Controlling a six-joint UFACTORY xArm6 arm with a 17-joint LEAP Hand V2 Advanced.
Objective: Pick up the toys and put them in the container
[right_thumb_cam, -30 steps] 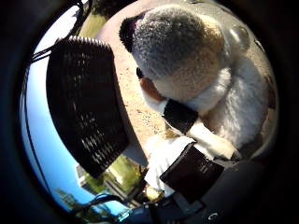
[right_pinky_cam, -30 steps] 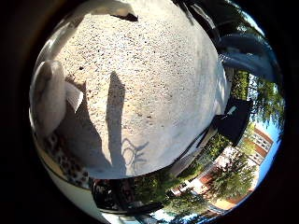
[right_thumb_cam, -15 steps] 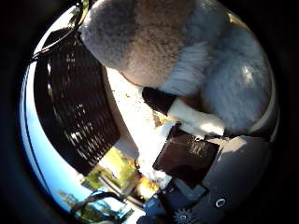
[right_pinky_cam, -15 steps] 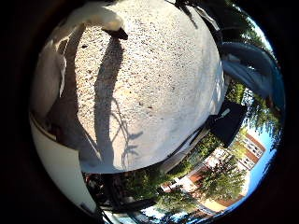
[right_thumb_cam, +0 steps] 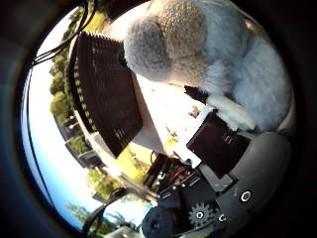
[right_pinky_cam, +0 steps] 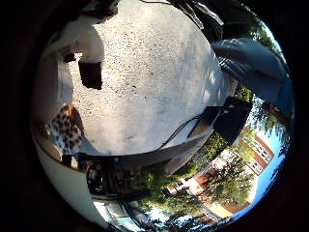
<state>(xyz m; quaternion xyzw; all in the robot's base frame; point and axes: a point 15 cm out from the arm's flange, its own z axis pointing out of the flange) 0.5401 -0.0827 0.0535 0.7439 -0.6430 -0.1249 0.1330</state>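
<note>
A grey and white plush toy fills much of the right thumb side palm view, close against the palm. My right hand is curled on it, and a white-tipped finger presses into its fur. A black mesh container stands beside the plush on the pale table. The right little finger side palm view shows the speckled stone table top below the palm. My white and black fingers reach in at its edge.
A brown-spotted soft thing shows at the edge of the little finger side view, beside the hand. A black box sits at the table's edge. A grey shape lies past that edge. Trees and buildings lie beyond.
Both views have shifted, so the hand has moved with the plush still in it. The container looks smaller and farther from the palm. More of the table's edge shows.
</note>
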